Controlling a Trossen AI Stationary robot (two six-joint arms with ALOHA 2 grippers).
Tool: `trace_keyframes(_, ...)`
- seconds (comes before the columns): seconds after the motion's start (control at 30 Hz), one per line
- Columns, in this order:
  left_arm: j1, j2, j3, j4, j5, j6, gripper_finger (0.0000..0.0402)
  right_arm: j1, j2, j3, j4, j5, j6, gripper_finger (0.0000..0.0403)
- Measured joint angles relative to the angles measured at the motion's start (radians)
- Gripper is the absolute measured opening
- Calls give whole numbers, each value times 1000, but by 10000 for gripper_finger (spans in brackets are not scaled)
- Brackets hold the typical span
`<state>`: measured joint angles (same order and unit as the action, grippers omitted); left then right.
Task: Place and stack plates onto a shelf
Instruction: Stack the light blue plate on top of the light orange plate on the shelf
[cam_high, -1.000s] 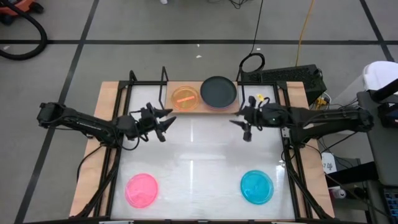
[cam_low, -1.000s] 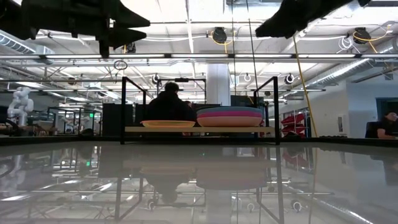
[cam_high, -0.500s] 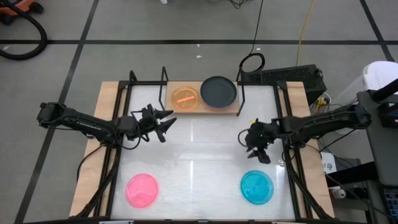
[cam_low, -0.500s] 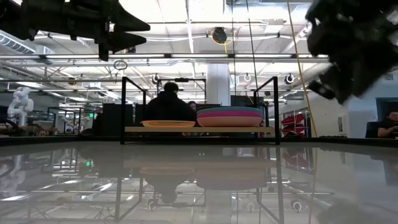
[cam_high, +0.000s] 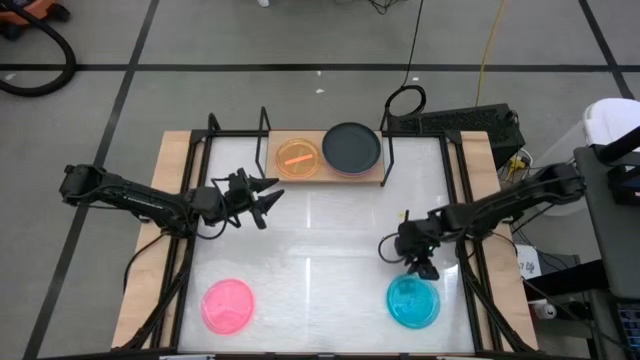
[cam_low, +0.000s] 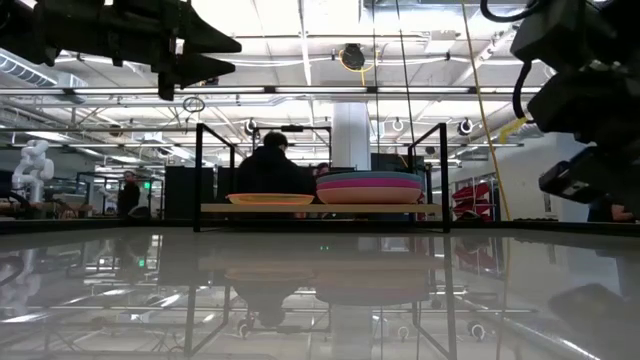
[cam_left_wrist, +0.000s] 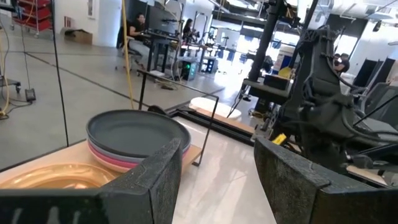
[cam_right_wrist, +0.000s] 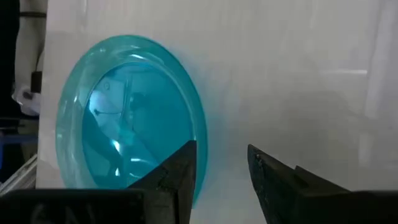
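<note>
A cyan plate lies flat on the white table near its near right corner. A hot pink plate lies flat near the near left corner. On the wooden shelf at the far edge sit an orange plate and a stack topped by a black plate. My right gripper is open and points down, just above the cyan plate's far rim. My left gripper is open and hovers left of centre, pointing right across the table.
Black wire uprights stand at the shelf's ends. Dark rails run along the table's left and right sides. A person sits in the room beyond the shelf. Bare table top lies between the two near plates.
My right gripper has swung from beside the shelf's right end toward the near edge, has tipped its fingers downward, and has come down over the cyan plate's far rim. The left arm and all plates have kept still.
</note>
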<state>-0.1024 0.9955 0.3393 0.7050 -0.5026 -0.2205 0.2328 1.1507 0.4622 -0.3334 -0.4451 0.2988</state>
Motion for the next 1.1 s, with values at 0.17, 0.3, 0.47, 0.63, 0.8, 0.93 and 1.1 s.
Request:
trace_keyframes(0.17,0,0,0,-22,4,-22,204,39,78,0,81,25,27,125)
trace_keyframes(0.3,0,0,0,-36,4,-27,204,50,130,2,88,48,30,125)
trace_keyframes(0.47,0,0,0,-37,4,-28,204,50,162,3,101,51,26,114)
trace_keyframes(0.63,0,0,0,-37,4,-29,204,49,150,0,103,57,-11,42)
trace_keyframes(0.8,0,0,0,-37,5,-30,204,36,134,-4,235,33,-25,7)
trace_keyframes(0.93,0,0,0,-36,5,-30,204,-4,98,-3,413,-1,-51,1)
trace_keyframes(1.1,0,0,0,-32,5,-29,204,-129,58,-2,605,61,-99,0)
